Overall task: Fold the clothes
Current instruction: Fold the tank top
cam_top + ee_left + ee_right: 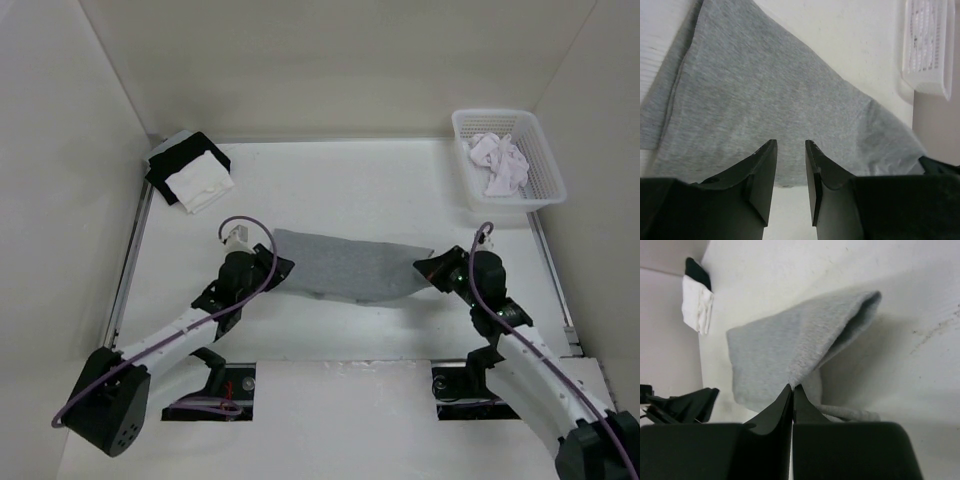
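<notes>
**Right claw** (792, 388): fingers together, clamped on a thin pinch of the grey shirt (345, 268) at its right end. Ahead of the tips the cloth rises off the table (350, 190) in a small tent. A loose fold hangs just right of the pinch and trails back under the claw.

**Left claw** (790, 146): fingers apart with a clear gap, nothing clamped. The shirt's edge runs across just behind the tips, and bare table shows in the gap nearer the wrist. Cannot tell whether the tips touch the cloth.

**Shirt:** it spans the table between the 2 claws, mostly flat. A layered edge off to the left claw's left suggests it is doubled there.

**Surroundings:** the white basket (500, 113) sits well beyond the right claw. The black-and-white stack (190, 172) sits well beyond the left claw. Both are apart from the shirt.

**Risks, as judged:**
1. The right pinch is at the very fingertips. Soft knit could slide out under a pull and drop that end.
2. The pinch may hold only 1 layer. Lifting would then peel the layers apart.
3. The left end is unheld. If the right claw moves alone, the shirt is likely to drag and bunch rather than fold.
4. If the left claw closes where it stands, it may catch only the hem or miss altogether.
</notes>
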Robot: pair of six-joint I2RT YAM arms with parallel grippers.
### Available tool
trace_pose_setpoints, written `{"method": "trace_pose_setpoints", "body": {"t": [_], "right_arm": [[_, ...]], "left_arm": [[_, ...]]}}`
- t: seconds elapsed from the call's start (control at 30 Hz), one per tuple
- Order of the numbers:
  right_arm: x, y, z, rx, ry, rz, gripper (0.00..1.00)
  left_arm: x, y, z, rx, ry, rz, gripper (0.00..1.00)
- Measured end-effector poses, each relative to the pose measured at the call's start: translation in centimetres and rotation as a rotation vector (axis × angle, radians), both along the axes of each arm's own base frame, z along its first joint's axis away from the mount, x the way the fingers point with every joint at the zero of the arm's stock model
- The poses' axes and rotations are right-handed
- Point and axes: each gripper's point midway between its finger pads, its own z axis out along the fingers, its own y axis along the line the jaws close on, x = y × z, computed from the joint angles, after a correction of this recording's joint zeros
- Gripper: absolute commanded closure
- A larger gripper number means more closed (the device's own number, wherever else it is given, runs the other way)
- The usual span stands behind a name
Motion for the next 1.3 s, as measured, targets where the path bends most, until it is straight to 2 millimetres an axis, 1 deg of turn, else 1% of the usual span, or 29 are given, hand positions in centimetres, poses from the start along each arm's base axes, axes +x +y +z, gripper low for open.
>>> {"method": "trace_pose_setpoints", "body": {"t": [0.07,0.13,0.17,0.23,0.3,0.37,0.43,0.5,0.6,0.67,0.7,0.73,0.8,0.83,0.87,0.9,0.93,1.0,1.03,1.1,1.13,1.23,1.27,1.3], "right_arm": [[-0.2,0.3,1.7,-0.026,-0.017,0.005,0.99],[-0.4,1.4,3.2,-0.053,-0.019,0.038,0.99],[-0.4,2.1,3.8,-0.068,-0.013,0.058,0.99],[0.1,3.9,5.0,-0.101,0.004,0.101,0.98],[0.9,6.2,6.4,-0.128,0.011,0.148,0.98],[2.2,9.2,7.5,-0.154,0.018,0.195,0.98],[3.5,12.2,8.3,-0.173,0.025,0.235,0.98],[4.6,15.1,8.6,-0.188,0.036,0.268,0.98],[6.0,19.6,8.4,-0.211,0.053,0.315,0.97],[6.8,22.6,8.0,-0.223,0.065,0.344,0.96],[7.1,24.1,7.6,-0.226,0.072,0.359,0.94],[7.4,25.6,7.2,-0.228,0.081,0.371,0.9],[7.7,28.4,5.8,-0.23,0.1,0.392,0.77],[7.8,29.7,5.0,-0.23,0.112,0.403,0.65],[7.8,30.8,4.0,-0.23,0.128,0.411,0.55],[7.6,31.7,2.9,-0.234,0.145,0.417,0.49],[7.3,32.1,1.8,-0.239,0.161,0.423,0.47],[6.2,32.5,0.3,-0.251,0.189,0.439,0.47],[5.8,32.5,-0.1,-0.248,0.193,0.443,0.47],[4.9,31.9,0.1,-0.24,0.188,0.447,0.52],[4.6,31.3,0.5,-0.235,0.179,0.446,0.58],[3.5,28.9,2.7,-0.206,0.125,0.443,0.87],[3.3,28.1,3.5,-0.192,0.105,0.441,0.93],[3.2,27.5,4.2,-0.177,0.087,0.436,0.96]], "left_arm": [[-0.4,-1.7,0.1,0.005,-0.002,-0.042,0.71],[-0.7,-2.8,0.4,0.005,-0.009,-0.074,0.71],[-0.8,-3.1,0.6,0.003,-0.015,-0.08,0.71],[-0.5,-3.1,0.9,-0.001,-0.027,-0.072,0.71],[-0.2,-2.7,1.4,-0.007,-0.041,-0.056,0.7],[0.1,-2.1,2.3,-0.02,-0.062,-0.037,0.7],[0.5,-1.4,3.6,-0.04,-0.097,-0.011,0.7],[0.9,-0.4,5.1,-0.065,-0.14,0.018,0.7],[1.3,1.1,7.0,-0.095,-0.192,0.053,0.7],[1.3,2.1,8.0,-0.109,-0.217,0.077,0.69],[1.3,2.7,8.4,-0.115,-0.228,0.089,0.69],[1.3,3.2,8.7,-0.121,-0.24,0.101,0.69],[1.2,4.4,9.1,-0.129,-0.255,0.127,0.69],[1.1,4.9,9.1,-0.129,-0.258,0.139,0.68],[1.2,5.4,9.2,-0.129,-0.258,0.152,0.68],[1.2,5.6,9.1,-0.128,-0.255,0.16,0.68],[1.2,5.7,9.1,-0.129,-0.254,0.161,0.68],[1.1,5.4,8.9,-0.132,-0.245,0.149,0.67],[1.0,5.3,8.7,-0.13,-0.239,0.144,0.67],[1.0,5.1,8.2,-0.126,-0.223,0.139,0.67],[1.0,5.1,8.0,-0.123,-0.215,0.137,0.67],[1.2,4.5,6.7,-0.108,-0.174,0.124,0.67],[1.3,4.1,6.0,-0.098,-0.154,0.111,0.67],[1.4,3.5,5.3,-0.086,-0.133,0.097,0.68]]}}
